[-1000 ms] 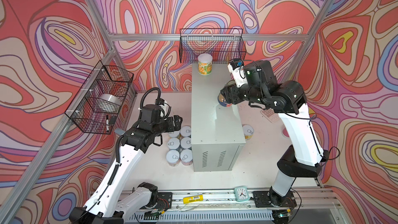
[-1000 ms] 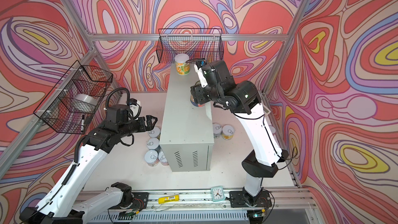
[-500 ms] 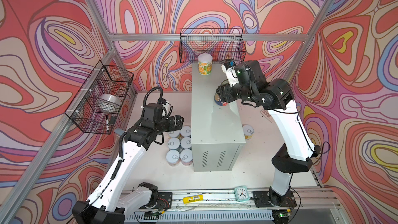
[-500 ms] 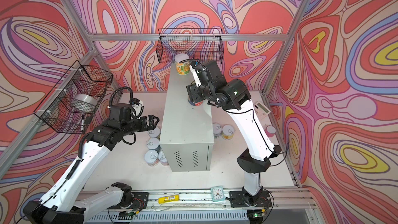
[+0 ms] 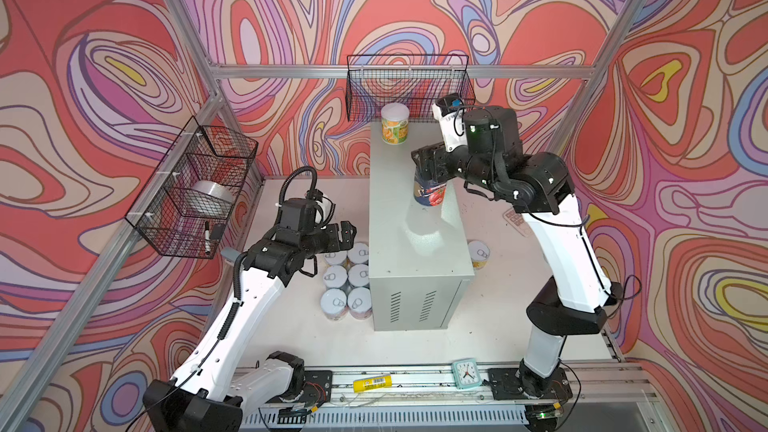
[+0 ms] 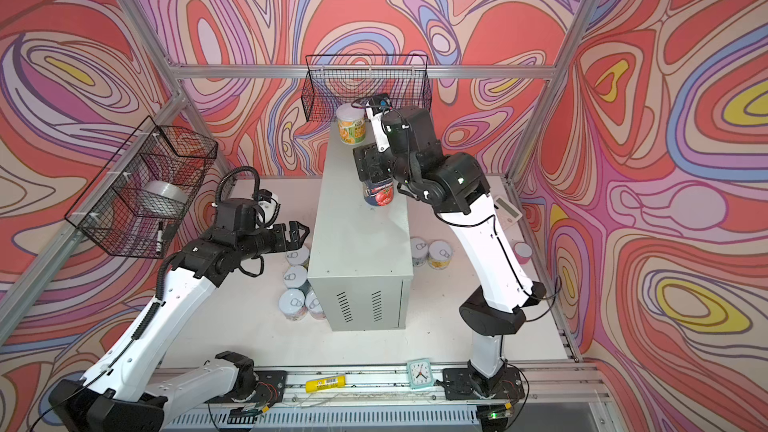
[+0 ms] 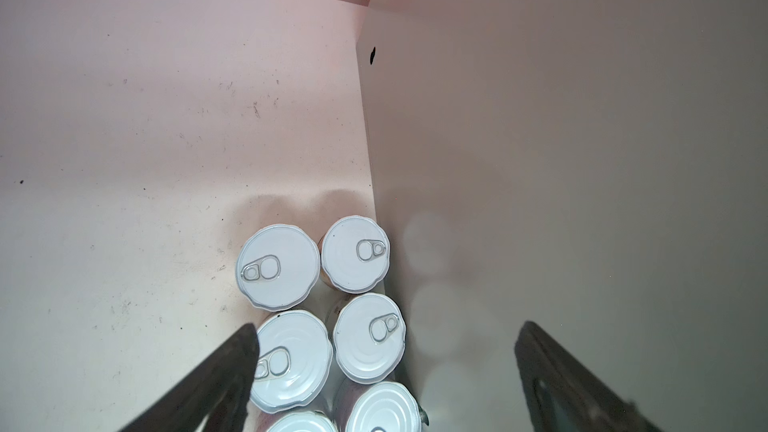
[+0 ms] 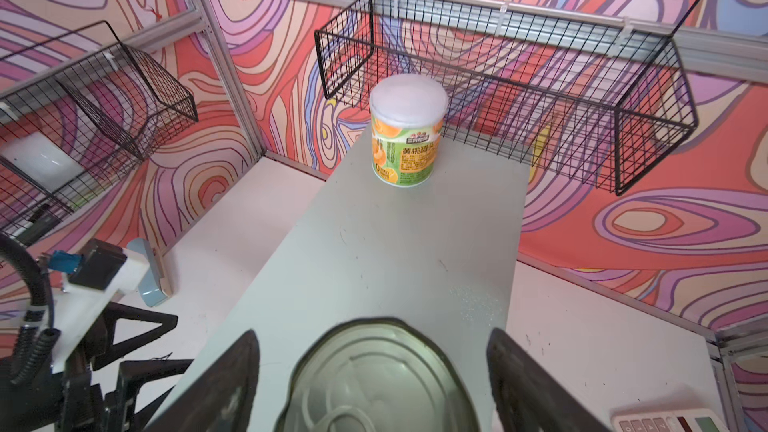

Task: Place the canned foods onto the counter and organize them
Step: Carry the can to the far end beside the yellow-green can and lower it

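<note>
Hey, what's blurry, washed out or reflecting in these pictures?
Right wrist view: the dark can and right claw fingers sit close, out of focus; the white-lidded can is sharp, its lid washed out. Left wrist view: left claw fingers dark and soft; the counter wall shows faint lid reflections. In a top view: a pale sheen on the counter top by the dark can.

The white-lidded tin [image 5: 395, 124] stands at the far left corner of the top of the tall light-grey metal box [image 5: 415, 251], the dark navy tin [image 5: 429, 195] near its right edge. Six silver-lidded tins [image 5: 335, 277] stand in two rows on the white tabletop [image 5: 395, 347] against the box's left side
</note>
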Action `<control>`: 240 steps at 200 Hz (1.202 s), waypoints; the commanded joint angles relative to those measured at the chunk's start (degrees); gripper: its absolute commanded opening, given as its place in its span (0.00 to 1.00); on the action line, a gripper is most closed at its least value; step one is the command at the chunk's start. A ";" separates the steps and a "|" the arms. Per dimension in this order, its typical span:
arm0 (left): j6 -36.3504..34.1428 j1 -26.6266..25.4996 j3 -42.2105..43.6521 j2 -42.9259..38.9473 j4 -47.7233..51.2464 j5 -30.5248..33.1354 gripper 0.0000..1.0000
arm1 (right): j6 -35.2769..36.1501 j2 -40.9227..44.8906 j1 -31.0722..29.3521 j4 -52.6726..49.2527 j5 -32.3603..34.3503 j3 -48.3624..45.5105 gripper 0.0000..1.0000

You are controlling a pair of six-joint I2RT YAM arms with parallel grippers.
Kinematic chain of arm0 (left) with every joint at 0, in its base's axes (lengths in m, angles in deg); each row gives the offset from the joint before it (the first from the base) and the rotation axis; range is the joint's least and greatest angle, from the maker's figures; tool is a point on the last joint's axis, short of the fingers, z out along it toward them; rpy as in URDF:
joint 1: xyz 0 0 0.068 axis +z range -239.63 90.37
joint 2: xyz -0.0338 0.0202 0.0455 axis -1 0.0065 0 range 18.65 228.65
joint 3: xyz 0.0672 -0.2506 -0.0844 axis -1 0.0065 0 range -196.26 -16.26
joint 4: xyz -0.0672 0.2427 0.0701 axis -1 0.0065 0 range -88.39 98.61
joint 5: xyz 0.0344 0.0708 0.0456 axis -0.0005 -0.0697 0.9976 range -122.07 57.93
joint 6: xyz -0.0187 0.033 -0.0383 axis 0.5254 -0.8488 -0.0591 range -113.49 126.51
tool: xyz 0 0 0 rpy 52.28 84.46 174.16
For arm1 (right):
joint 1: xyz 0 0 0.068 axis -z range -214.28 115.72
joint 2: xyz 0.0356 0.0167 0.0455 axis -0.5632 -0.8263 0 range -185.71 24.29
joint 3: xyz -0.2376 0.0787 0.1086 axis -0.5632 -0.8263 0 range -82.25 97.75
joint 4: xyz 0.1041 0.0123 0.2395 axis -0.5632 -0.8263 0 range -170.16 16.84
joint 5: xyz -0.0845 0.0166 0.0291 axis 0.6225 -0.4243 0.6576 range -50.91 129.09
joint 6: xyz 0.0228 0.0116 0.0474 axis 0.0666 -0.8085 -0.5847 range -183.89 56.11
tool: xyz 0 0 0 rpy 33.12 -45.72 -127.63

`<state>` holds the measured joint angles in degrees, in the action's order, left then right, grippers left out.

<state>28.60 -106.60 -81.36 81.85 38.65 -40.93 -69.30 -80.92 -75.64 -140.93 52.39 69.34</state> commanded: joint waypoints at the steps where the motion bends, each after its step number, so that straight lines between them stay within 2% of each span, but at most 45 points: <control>1: -0.82 -0.43 0.49 -0.77 -0.74 -0.31 0.96 | 0.11 5.44 -0.69 4.31 1.37 -1.17 0.85; 29: -0.91 -0.43 0.51 -1.25 -0.78 -0.45 0.96 | -0.64 9.89 -1.78 4.27 0.73 -4.78 0.83; 60: -0.75 -0.44 0.47 -1.75 -1.17 -0.66 0.95 | -2.83 16.79 -2.21 4.74 -1.32 -14.34 0.80; 86: -0.56 -0.49 0.57 -2.29 -1.53 -0.96 0.94 | -4.66 21.00 -2.21 4.99 -2.92 -22.04 0.67; 144: -0.20 -0.52 1.77 -3.08 -2.14 -1.77 0.94 | -9.17 26.49 -2.23 11.61 -5.67 -38.95 0.66; 186: -0.46 -0.46 2.08 -2.75 -2.19 -1.68 0.93 | -9.53 25.68 -2.17 15.28 -6.55 -42.79 0.66; 240: -0.69 -0.48 2.43 -1.60 -2.90 -1.59 0.92 | -8.18 21.11 -2.06 15.79 -0.76 -39.94 0.67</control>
<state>28.57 -106.91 -79.68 79.82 37.18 -42.20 -78.35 -57.05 -77.50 -126.54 48.67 27.42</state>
